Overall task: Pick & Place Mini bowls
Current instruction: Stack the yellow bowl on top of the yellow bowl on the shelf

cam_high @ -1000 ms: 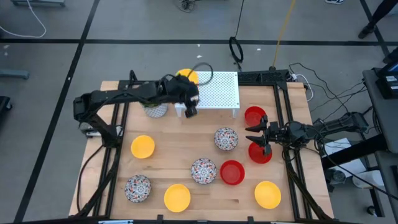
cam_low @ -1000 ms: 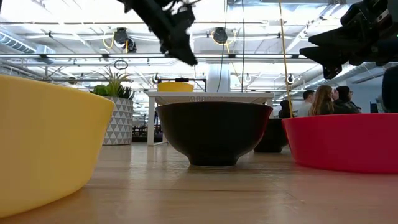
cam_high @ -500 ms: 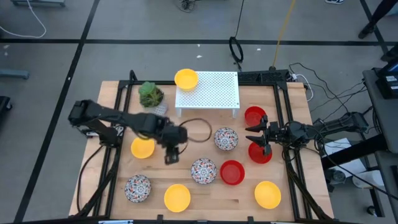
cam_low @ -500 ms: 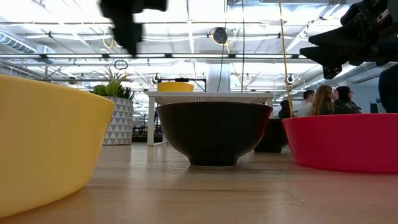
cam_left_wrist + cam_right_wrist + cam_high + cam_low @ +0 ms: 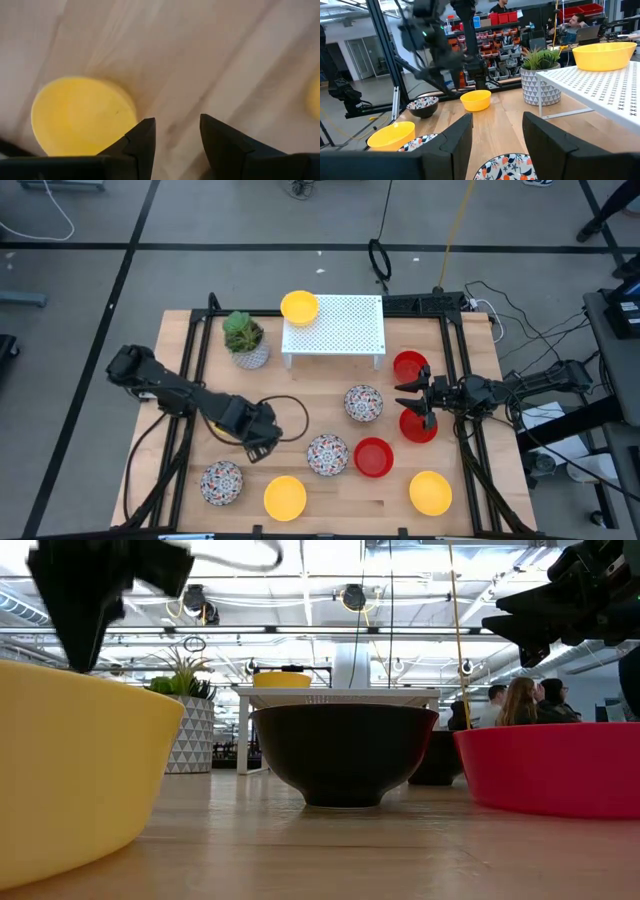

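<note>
a: where's the left gripper point(image 5: 258, 448)?
b: low over the tabletop point(image 5: 300, 395), fingers point(image 5: 142, 137) parted, holding nothing. the yellow bowl point(image 5: 82, 115) sits just beside them in its wrist view; from above the arm covers it, about 8 o'clock of the tabletop's middle

a: how will it handle?
b: light and stiff, i'd judge, smooth and probably slippery. pinch the rim wall, one finger inside, one outside

a: and the right gripper point(image 5: 412, 400)?
b: waiting at 3 o'clock above a red bowl point(image 5: 420, 427), fingers apart, empty

a: anything hard to read?
b: the left wrist view is smeared, and the low view hides most bowls behind the nearest ones
</note>
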